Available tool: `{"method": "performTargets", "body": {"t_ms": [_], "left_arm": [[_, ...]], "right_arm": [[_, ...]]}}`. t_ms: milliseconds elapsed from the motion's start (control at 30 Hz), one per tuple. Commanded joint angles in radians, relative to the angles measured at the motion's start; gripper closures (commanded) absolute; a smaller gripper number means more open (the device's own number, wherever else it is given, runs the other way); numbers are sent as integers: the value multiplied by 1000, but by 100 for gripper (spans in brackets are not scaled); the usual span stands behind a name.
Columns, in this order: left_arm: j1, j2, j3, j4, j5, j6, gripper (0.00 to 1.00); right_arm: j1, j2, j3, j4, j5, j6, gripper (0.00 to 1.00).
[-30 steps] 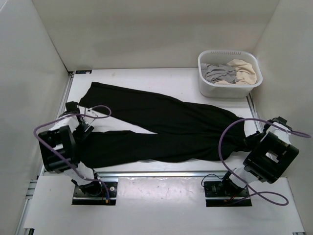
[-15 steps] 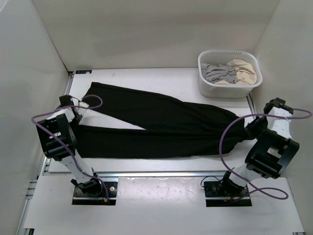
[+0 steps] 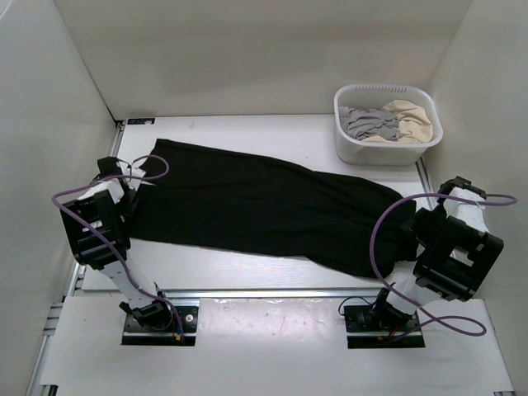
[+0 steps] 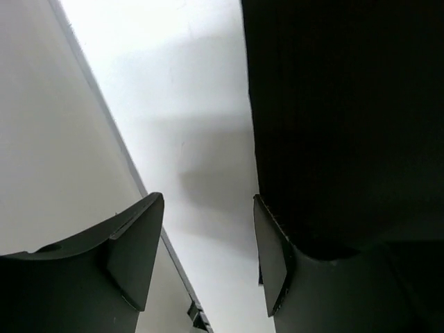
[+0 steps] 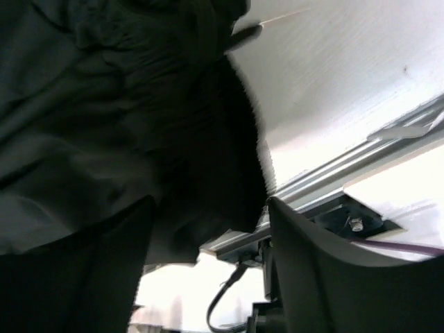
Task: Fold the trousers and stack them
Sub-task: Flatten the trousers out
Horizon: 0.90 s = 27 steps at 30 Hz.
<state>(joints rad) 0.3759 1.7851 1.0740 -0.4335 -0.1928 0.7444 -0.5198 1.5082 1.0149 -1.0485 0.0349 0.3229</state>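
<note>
The black trousers [image 3: 264, 206] lie across the table from back left to front right, one leg laid over the other in a single long band. My left gripper [image 3: 125, 183] is at the leg-hem end, just left of the cloth. In the left wrist view it [image 4: 206, 208] stands open over bare white table, with the trousers [image 4: 340, 118] beside its right finger. My right gripper [image 3: 418, 224] is at the waist end. In the right wrist view it [image 5: 208, 215] is open, with the bunched edge of the trousers [image 5: 139, 118] hanging loose just above the gap.
A white basket [image 3: 342, 136] holding a grey garment [image 3: 363, 124] and a beige garment [image 3: 410, 120] stands at the back right. White walls close in the table on three sides. A metal rail [image 3: 272, 293] runs along the near edge and shows as a rail [image 5: 347, 170] in the right wrist view.
The near leg was carried back and laid over the far leg, closing the V. The left arm moved away from the near edge, and both grippers opened and let go of the cloth.
</note>
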Motion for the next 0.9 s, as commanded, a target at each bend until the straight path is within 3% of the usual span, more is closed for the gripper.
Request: {"method": "performTargets", "body": {"t_ms": [0,100,300,467,567,733,867], "left_arm": [[15,-146,6,-25,35,-2,34],[15,-264,-68,-51,58,68,29],[35,-296,-155,-143,41,-28,28],[54,-202,-99,-152,124,-206,25],[54,-144,-69,-152,151,-252,24],[54,-102,-69,-152,197,-283,22],[54,-90,-91,-152,220,-283,32]], "right_arm": [[-3,-31,36,36,9,-13,24],[15,-83,50,3,95,-13,20],[26,-224,-12,-30,238,41,17],[26,-315,-99,-39,182,80,17],[41,-324,-202,13,94,91,17],[50,-267,-206,74,70,172,17],[60,-221,-269,155,37,217,18]]}}
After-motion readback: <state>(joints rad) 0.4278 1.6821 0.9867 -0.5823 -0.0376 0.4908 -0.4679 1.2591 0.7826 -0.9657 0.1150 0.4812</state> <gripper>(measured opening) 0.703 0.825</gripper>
